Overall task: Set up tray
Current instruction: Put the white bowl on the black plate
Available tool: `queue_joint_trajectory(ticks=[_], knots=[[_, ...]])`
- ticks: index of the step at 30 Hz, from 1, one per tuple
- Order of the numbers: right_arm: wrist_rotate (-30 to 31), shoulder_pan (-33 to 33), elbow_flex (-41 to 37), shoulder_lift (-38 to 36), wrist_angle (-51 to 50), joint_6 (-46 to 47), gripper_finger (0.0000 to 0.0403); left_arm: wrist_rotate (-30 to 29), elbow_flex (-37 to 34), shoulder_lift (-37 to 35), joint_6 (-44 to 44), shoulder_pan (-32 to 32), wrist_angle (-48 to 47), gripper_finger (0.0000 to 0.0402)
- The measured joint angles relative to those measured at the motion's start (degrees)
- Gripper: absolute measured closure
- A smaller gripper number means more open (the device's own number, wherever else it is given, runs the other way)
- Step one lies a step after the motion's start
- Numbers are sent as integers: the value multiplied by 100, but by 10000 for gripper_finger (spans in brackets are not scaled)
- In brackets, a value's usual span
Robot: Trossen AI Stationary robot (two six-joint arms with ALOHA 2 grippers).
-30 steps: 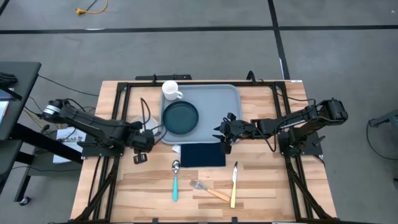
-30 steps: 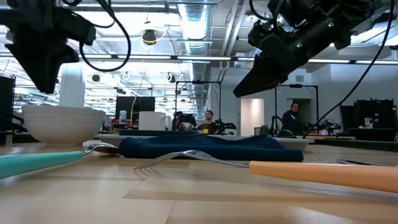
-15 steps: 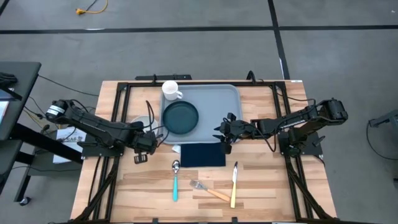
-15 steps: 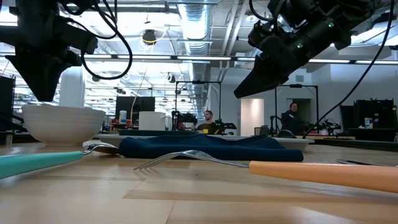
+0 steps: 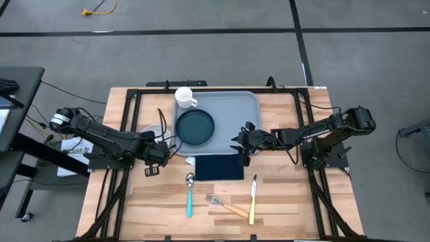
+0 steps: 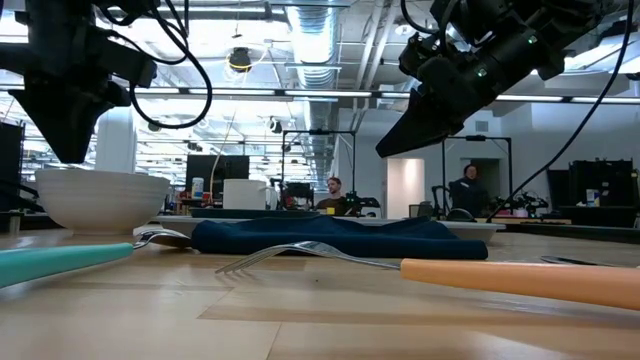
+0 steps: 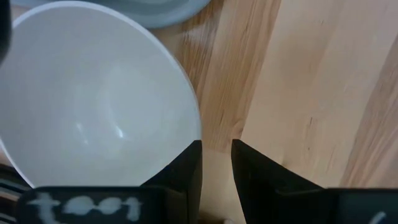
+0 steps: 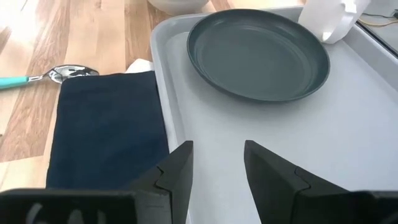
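The light grey-blue tray (image 5: 235, 111) lies at the table's far middle. It carries a dark teal plate (image 5: 195, 126) and a white mug (image 5: 185, 98). A white bowl (image 7: 93, 93) stands on the wood just left of the tray. My left gripper (image 7: 216, 146) points down above the bowl's rim, slightly open, clear of it in the low view (image 6: 68, 150). My right gripper (image 8: 217, 149) slants down, open, above the tray's near right part (image 5: 238, 142) and touches nothing.
A dark navy napkin (image 5: 218, 167) lies on the table against the tray's near rim. Nearer me lie a teal-handled spoon (image 5: 189, 195), a fork (image 5: 225, 205) and a yellow-handled knife (image 5: 252, 198). Black frame rails run along the table's edges.
My left gripper has tipped a little and its fingertips have sunk slightly toward the bowl. The bowl and the other things have stayed where they were.
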Motion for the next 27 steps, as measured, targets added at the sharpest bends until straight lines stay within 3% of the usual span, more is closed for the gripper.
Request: queue_joint_trajectory(ticks=[27], knots=[[0, 2, 0, 0, 2, 0, 269, -192, -433, 4, -129, 0, 216, 326]])
